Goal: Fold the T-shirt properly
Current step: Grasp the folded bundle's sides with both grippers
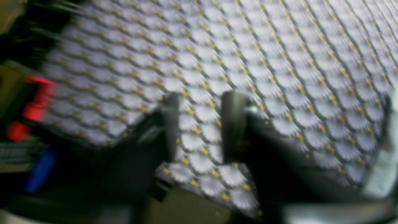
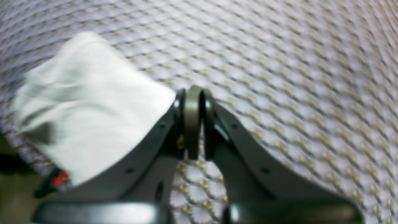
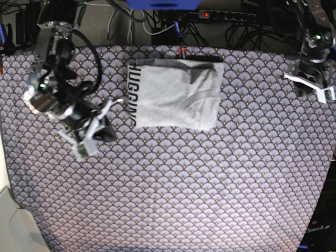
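Already folded into a compact rectangle at the far middle of the desk [image 3: 220, 199], the T-shirt [image 3: 176, 94] looks soft, light and floppy, best pinched at a doubled edge, while the right end effector [image 2: 192, 102] is pressed together empty and the left end effector [image 1: 202, 124] stands slightly apart, holding nothing.

Desk [image 3: 210, 184] from my base view: covered edge to edge by the purple-grey fan-patterned tablecloth [image 3: 173, 199], lying flat with no visible bunching. On the cloth, the grey T-shirt [image 3: 176, 94] sits folded into a rough rectangle near the far edge, around the middle. Black "HUGGING" lettering [image 3: 132, 94] runs along its left side, dark collar strip at the far edge. I see the same shirt as a pale blurred patch in my right wrist view.
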Controlling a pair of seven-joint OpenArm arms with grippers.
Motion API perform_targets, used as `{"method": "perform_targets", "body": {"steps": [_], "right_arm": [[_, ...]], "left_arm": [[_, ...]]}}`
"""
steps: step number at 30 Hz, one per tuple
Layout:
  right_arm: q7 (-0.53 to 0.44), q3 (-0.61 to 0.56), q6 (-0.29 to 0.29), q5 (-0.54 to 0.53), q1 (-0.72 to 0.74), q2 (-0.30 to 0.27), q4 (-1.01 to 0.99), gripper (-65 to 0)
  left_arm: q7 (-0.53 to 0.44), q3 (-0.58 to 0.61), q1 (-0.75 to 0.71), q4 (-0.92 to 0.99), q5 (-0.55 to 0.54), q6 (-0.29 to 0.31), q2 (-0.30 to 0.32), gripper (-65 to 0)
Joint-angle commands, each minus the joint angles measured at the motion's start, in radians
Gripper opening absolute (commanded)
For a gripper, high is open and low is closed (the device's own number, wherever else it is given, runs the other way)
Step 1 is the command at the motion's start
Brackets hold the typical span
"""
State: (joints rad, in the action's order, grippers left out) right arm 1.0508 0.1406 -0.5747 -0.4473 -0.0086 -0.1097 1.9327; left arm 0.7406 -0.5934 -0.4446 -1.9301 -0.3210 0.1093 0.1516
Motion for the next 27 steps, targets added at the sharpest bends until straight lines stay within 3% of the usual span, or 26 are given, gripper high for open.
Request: {"method": "perform_targets", "body": {"steps": [1, 4, 8, 19, 27], "right_arm": [[-0.022, 0.024, -0.001, -0.021, 0.017, -0.003, 0.018, -65.0], [-0.025, 0.075, -0.005, -0.021, 0.003, -0.005, 0.003, -65.0], [-0.022, 0.087, -0.005, -0.021, -0.006, -0.017, -0.002, -65.0], [-0.022, 0.087, -0.005, -0.021, -0.029, -0.017, -0.002, -65.0], [-0.022, 0.087, -0.005, -0.021, -0.035, -0.029, -0.002, -65.0]], "left_arm": [[-0.023, 0.025, -0.01, -0.016, -0.011, 0.003, 0.009, -65.0], [-0.023, 0.119, -0.038, -0.021, -0.016, 0.003, 0.007, -62.3], [-0.023, 0.283, -0.067, -0.025, 0.016, -0.003, 0.013, -64.5], [-0.023, 0.524, -0.078, -0.016, 0.197, -0.006, 0.006, -64.5], [0.122, 0.593, -0.084, -0.016, 0.277, -0.003, 0.007, -64.5]]}}
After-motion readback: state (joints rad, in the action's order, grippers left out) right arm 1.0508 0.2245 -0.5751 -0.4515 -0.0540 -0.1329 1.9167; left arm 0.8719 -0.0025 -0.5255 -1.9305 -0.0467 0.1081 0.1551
